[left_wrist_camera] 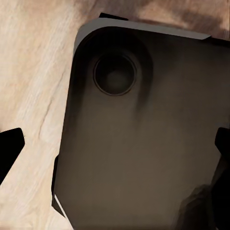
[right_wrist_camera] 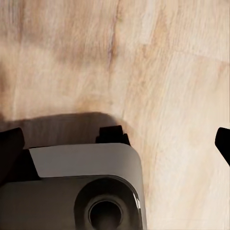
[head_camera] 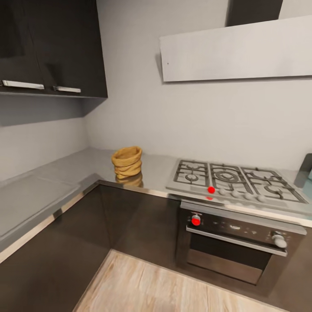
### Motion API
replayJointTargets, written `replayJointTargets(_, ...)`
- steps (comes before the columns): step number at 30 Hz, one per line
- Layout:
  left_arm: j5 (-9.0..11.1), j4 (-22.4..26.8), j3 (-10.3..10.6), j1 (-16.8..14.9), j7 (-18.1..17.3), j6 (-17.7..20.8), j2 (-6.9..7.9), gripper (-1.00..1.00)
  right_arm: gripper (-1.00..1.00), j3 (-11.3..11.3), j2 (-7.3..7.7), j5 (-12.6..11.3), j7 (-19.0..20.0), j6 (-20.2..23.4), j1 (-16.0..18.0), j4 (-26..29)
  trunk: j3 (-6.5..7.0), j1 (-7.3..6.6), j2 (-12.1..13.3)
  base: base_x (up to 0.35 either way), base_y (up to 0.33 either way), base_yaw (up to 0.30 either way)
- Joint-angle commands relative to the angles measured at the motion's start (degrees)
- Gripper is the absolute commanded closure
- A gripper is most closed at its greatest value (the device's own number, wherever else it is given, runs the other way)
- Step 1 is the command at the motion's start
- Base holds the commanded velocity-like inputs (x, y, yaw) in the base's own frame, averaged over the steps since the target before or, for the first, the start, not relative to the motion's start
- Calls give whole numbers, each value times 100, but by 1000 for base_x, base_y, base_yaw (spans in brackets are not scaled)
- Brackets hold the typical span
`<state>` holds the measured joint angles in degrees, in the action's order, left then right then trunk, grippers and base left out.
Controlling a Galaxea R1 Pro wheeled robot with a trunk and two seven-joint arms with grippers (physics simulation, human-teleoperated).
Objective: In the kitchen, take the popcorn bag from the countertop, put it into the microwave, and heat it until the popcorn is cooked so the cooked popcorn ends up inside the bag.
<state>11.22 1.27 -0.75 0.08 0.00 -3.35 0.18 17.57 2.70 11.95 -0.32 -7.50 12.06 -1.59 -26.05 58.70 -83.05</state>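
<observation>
- Currently the small wrinkled tan-gold burlap popcorn bag (head_camera: 127,161) is sitting upright on the glossy grey countertop (head_camera: 82,167), ahead-left, nearer the left arm.
- Both grippers are pointing floorward with dark fingers (left_wrist_camera: 9,148) spread, gripping nothing.

You have no readable text, label, brand or number here. The oven's (head_camera: 234,242) control panel (head_camera: 236,226) carries faint pale markings between its knobs, but they are too blurred for you to read.
</observation>
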Motion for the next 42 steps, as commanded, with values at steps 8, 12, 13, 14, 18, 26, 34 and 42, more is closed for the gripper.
replayJointTargets(8, 29, 5, -4, 1, 0, -8, -1, -100, -100, 50, 3, 53, -4, -32, 7, -17, -5, 3, -3, 282, 231, 0)
replayJointTargets(12, 29, 6, -8, 1, 0, -12, -2, -100, -100, 52, 3, 53, -4, -32, 7, -17, -5, 3, -3, 282, 195, 0)
replayJointTargets(13, 29, 7, -10, 1, 0, -14, -5, -100, -100, 53, 3, 53, -4, -32, 7, -17, -5, 3, -3, 270, 85, 0)
replayJointTargets(14, 29, 6, -11, 1, 0, -15, -7, -100, -100, 52, 3, 53, -3, -32, 7, -17, -5, 3, -3, 217, 43, 0)
replayJointTargets(18, 29, 10, -13, 1, 0, -17, -7, -100, -100, 49, 3, 53, -3, -32, 7, -17, -5, 3, -3, 79, 14, 0)
replayJointTargets(26, 29, 8, -21, 1, 0, -17, -9, -100, -100, 41, 8, 59, 48, -5, 7, -15, -5, 3, -3, 4, 1, 0)
replayJointTargets(34, 29, 13, -22, 1, 0, -17, -9, -100, -100, 36, 3, 44, 49, 10, 7, -17, -5, 3, -3, 0, 0, 149)
replayJointTargets(42, 29, 14, -23, 1, 0, -17, -14, -100, -100, 36, 3, 36, 32, 20, 7, -17, -5, 3, -3, 13, 10, 232)
